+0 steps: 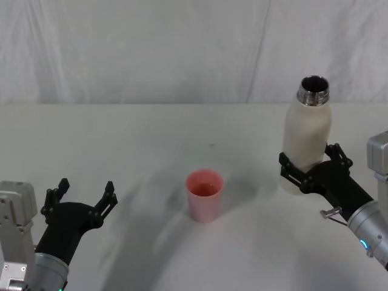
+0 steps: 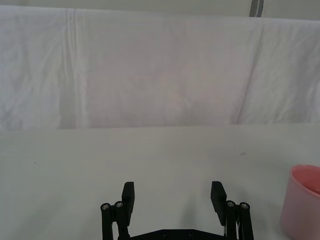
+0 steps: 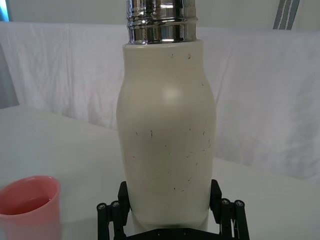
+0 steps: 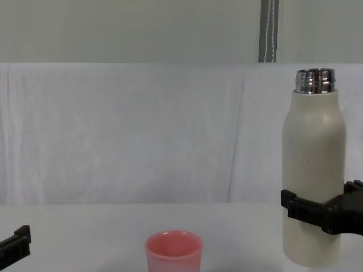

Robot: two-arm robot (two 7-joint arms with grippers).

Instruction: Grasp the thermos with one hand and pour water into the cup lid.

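In the head view, the thermos (image 1: 307, 136) is being held upright above the white surface (image 1: 151, 139), toward the right side, with its steel neck open at the top. The right pincer (image 1: 308, 168) is grasping the thermos low on its body, one finger lying on each side of it. The cup lid (image 1: 204, 195) is sitting upright near the middle of the surface, well apart from the thermos and to its left, with some liquid showing inside. The left pincer (image 1: 85, 196) is hovering at the lower left, its fingers spread wide and gripping nothing, well apart from the cup lid.

In the left wrist view, the left pincer (image 2: 173, 197) is showing two black fingers released and standing apart over bare surface (image 2: 150, 155). The cup lid (image 2: 303, 202) is sitting at the edge of the frame, clear of the fingers. A white cloth (image 2: 150, 70) is hanging behind the surface.

In the right wrist view, the thermos (image 3: 167, 135) is being held between the fingers of the right pincer (image 3: 170, 202), which are pressing against its lower body on both sides. The cup lid (image 3: 30, 206) is sitting off to one side, with liquid visible in it.

In the chest view, the thermos (image 4: 313, 170) is being held upright at the right, with the right pincer (image 4: 317, 212) wrapping around its lower part. The cup lid (image 4: 173, 250) is sitting low in the middle. A finger of the left pincer (image 4: 14, 243) is poking in at the lower left.
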